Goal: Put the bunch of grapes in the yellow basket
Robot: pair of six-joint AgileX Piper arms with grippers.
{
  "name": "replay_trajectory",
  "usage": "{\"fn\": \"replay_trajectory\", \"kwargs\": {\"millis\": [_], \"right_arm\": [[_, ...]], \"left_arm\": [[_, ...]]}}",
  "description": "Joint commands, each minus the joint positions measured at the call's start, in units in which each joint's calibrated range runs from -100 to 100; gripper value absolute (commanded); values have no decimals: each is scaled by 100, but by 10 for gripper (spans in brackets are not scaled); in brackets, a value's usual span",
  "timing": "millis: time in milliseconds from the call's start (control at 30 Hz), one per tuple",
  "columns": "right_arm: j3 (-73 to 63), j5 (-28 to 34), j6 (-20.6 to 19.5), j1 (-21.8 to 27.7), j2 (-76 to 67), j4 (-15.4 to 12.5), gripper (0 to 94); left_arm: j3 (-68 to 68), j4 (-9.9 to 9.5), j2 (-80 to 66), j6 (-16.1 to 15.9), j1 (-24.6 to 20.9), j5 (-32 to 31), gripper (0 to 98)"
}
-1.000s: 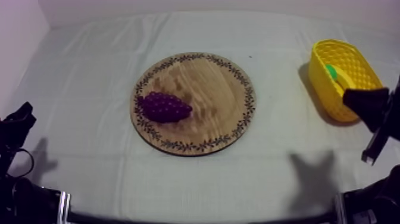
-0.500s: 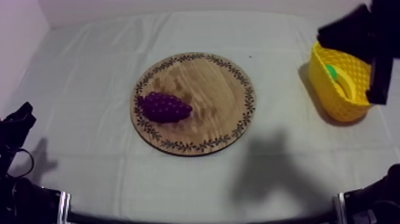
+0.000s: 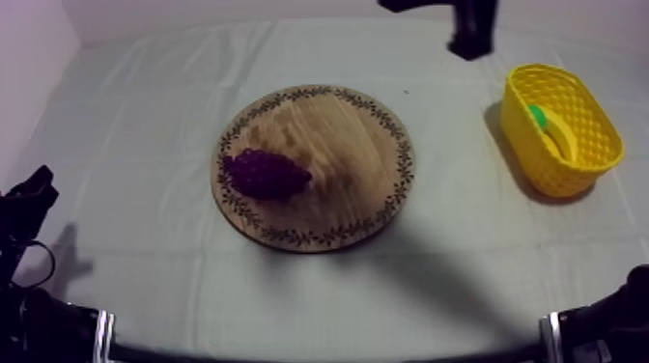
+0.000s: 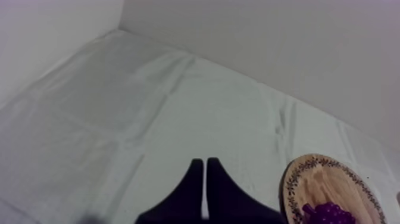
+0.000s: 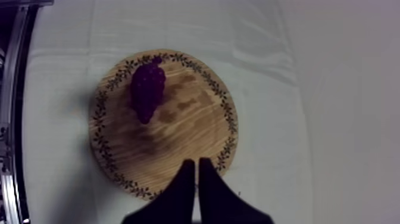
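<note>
The left claw (image 4: 205, 173) rests low at the left edge of the grey-white clothed table (image 3: 135, 106), its black fingers pressed together. The purple bunch of grapes (image 3: 268, 174) lies on the left part of the round wooden board (image 3: 352, 145). The right claw (image 5: 195, 173) hangs high over the board's rim, fingers together. A yellow basket (image 3: 589, 154) stands far right, holding a yellow-green toy fruit (image 3: 549, 128).

Soft dim light, broad faint shadow across the wooden board (image 3: 357, 145)
</note>
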Motion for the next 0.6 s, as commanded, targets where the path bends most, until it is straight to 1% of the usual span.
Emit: {"fn": "replay_trajectory", "kwargs": {"millis": [0,167,367,467,567], "right_arm": [[-547,186,91,-33,658,-23,12],[-1075,647,267,-149,1351,-18,25],[-1457,1081,326,-240,1916,-30,54],[-1524,1192,328,-292,2073,13,114],[-1540,1216,276,-341,2163,100,225]], "left_arm": [[-4,1,2,-1,2,-1,0],[-4,1,2,-1,2,-1,0],[-4,1,2,-1,2,-1,0],[-4,1,2,-1,2,-1,0],[-4,1,2,-1,2,-1,0]]}}
